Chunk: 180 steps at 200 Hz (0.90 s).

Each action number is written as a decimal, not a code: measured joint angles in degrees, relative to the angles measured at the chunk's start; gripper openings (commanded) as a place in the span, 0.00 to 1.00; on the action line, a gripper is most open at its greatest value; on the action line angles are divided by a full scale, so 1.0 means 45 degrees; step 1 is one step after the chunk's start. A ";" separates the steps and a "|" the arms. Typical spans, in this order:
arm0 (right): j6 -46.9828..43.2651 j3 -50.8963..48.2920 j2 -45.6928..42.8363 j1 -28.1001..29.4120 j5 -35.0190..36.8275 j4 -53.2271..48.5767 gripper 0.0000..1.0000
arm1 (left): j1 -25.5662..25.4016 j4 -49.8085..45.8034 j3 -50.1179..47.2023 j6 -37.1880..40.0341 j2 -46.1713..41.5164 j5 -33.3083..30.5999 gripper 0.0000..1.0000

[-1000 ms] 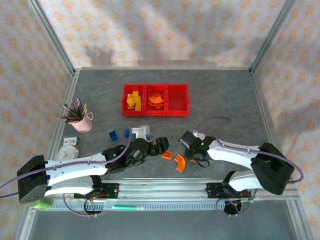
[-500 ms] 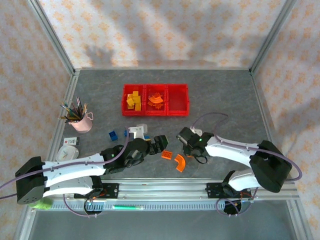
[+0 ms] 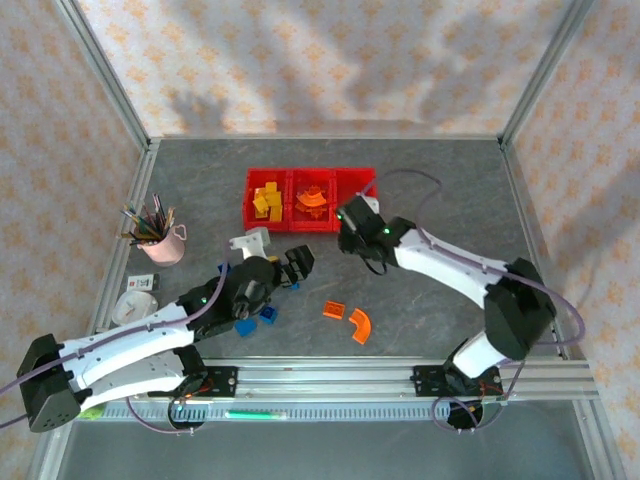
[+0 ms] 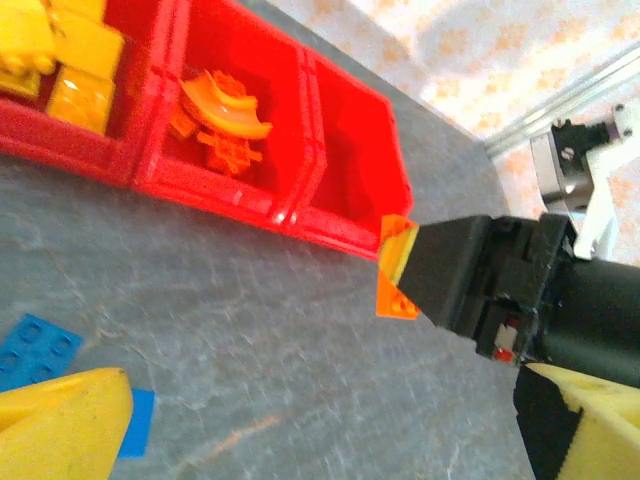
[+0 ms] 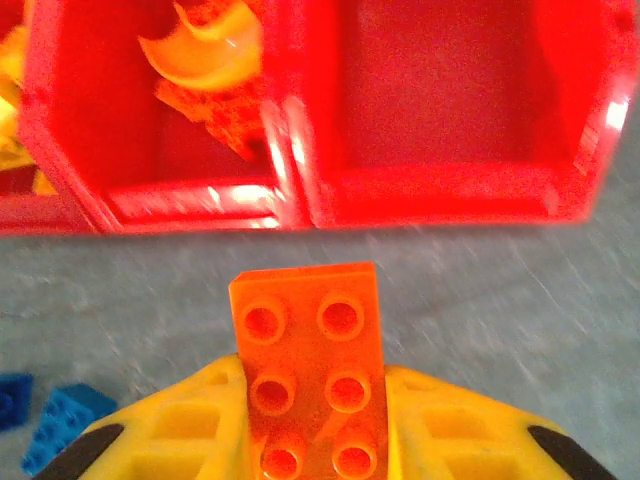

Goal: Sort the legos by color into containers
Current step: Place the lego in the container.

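Note:
My right gripper [image 3: 350, 230] is shut on an orange brick [image 5: 312, 380], studs facing the wrist camera, just in front of the red containers [image 3: 356, 205]. The left wrist view has that brick [image 4: 396, 270] sticking out of the right gripper's dark fingers. The left bin holds yellow bricks [image 3: 265, 198], and orange pieces [image 3: 312, 198] with an arch [image 5: 205, 50] lie in the middle bin. The right bin [image 5: 440, 100] looks bare inside. My left gripper [image 3: 298, 262] stands open over the table with nothing between its fingers [image 4: 60, 420]. Blue bricks [image 3: 245, 325] lie under the left arm.
An orange square brick [image 3: 333, 310] and an orange arch [image 3: 359, 325] lie on the table near the front. A pink pencil cup [image 3: 163, 240] stands at the left, a white round object [image 3: 135, 305] in front of it. Metal frame rails bound the table.
The right gripper has closed on the orange brick, lifted it and carried it from the front toward the bins. The left arm has swung left and back, uncovering blue bricks.

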 measured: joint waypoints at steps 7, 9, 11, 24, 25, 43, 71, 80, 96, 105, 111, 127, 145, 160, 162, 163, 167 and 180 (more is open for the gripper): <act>-0.0155 0.0510 0.0481 -0.0039 -0.0039 0.0083 0.30 | 0.0243 -0.0107 0.0063 0.0126 -0.0005 0.0034 0.99; -0.0214 0.0670 0.0651 -0.0044 -0.0063 0.0136 0.30 | 0.0321 -0.0131 0.0073 0.0175 -0.0005 0.0039 0.99; -0.0267 0.0826 0.0801 -0.0058 -0.0092 0.0141 0.30 | 0.0408 -0.0160 0.0087 0.0219 -0.0005 0.0049 0.99; -0.0554 0.1821 0.1724 -0.0112 -0.0141 0.0233 0.31 | 0.0855 -0.0359 0.0175 0.0452 -0.0005 0.0253 0.99; -0.0568 0.1870 0.1773 -0.0112 -0.0146 0.0228 0.31 | 0.0908 -0.0374 0.0185 0.0466 -0.0005 0.0282 0.99; -0.0903 0.3211 0.2929 -0.0170 -0.0141 0.0340 0.31 | 0.1535 -0.0403 0.0209 0.0758 -0.0005 0.0602 0.99; -0.1331 0.5202 0.4532 -0.0287 -0.0068 0.0355 0.31 | 0.2453 -0.0398 0.0209 0.1069 0.0121 0.1132 0.99; -0.1423 0.5741 0.4998 -0.0350 -0.0029 0.0345 0.32 | 0.2681 -0.0398 0.0209 0.1117 0.0199 0.1307 0.99; -0.1603 0.6615 0.5780 -0.0486 -0.0029 0.0296 0.38 | 0.2982 -0.0393 0.0209 0.1229 0.0364 0.1549 0.99; -0.1676 0.7101 0.6212 -0.0563 -0.0024 0.0253 0.40 | 0.3113 -0.0398 0.0209 0.1316 0.0432 0.1690 0.99; -0.1734 0.7383 0.6445 -0.0612 0.0000 0.0223 0.42 | 0.3191 -0.0393 0.0209 0.1355 0.0471 0.1763 0.99; -0.1914 0.8097 0.6999 -0.0709 0.0044 0.0000 0.47 | 0.3347 -0.0384 0.0209 0.1443 0.0549 0.1967 0.99; -0.1982 0.8558 0.7295 -0.0753 0.0053 -0.0141 0.53 | 0.3405 -0.0345 0.0209 0.1447 0.0612 0.2084 0.99; -0.2059 0.8607 0.7271 -0.0753 0.0034 -0.0233 0.54 | 0.3400 -0.0325 0.0209 0.1457 0.0622 0.2186 0.99; -0.2069 0.8607 0.7261 -0.0753 0.0019 -0.0233 0.54 | 0.3400 -0.0325 0.0209 0.1462 0.0622 0.2210 0.99; -0.2069 0.8607 0.7252 -0.0748 0.0015 -0.0233 0.54 | 0.3400 -0.0325 0.0209 0.1467 0.0622 0.2229 0.99; -0.2084 0.8587 0.7227 -0.0753 -0.0010 -0.0243 0.55 | 0.3400 -0.0321 0.0209 0.1491 0.0622 0.2259 0.99; -0.2079 0.8281 0.6985 -0.0748 -0.0136 -0.0209 0.56 | 0.3400 -0.0321 0.0209 0.1535 0.0622 0.2356 0.99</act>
